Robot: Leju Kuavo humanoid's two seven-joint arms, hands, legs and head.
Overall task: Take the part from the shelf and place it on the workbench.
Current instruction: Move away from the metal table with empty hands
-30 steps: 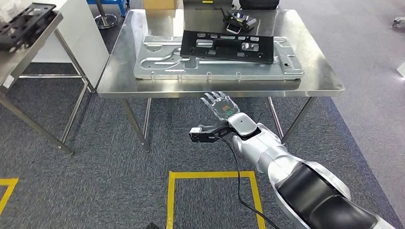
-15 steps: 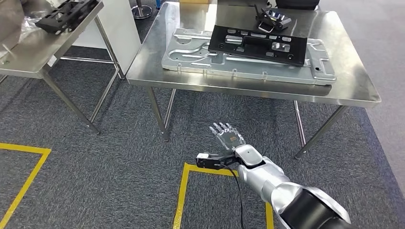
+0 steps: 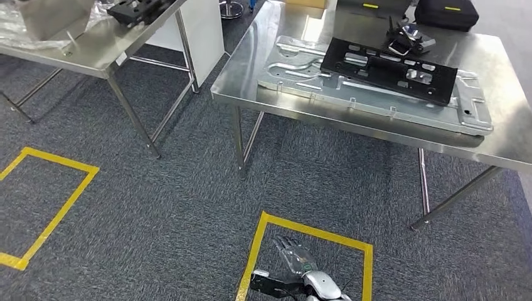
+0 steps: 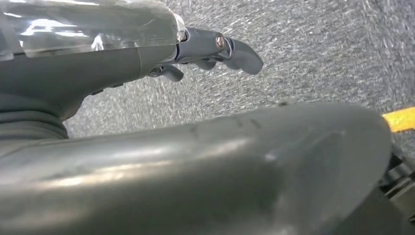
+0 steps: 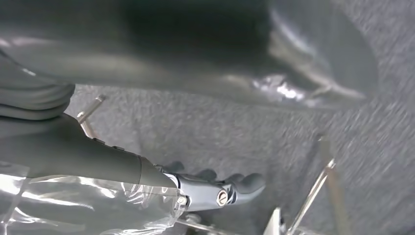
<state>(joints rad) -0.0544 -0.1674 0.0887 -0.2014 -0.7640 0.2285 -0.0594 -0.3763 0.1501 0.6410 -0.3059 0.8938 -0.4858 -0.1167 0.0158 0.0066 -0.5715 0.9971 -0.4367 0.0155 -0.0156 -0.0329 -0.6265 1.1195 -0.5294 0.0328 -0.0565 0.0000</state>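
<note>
Grey carpet with yellow floor tape runs underfoot. Low and nearest, the right hand hangs with fingers spread, holding nothing. The left hand hangs over carpet, fingers loosely curled on nothing. Farther off, the black part lies on a metal plate atop the steel worktop.

Open carpet fills the frame's lower half. Steel workbench and its legs block the upper right.
</note>
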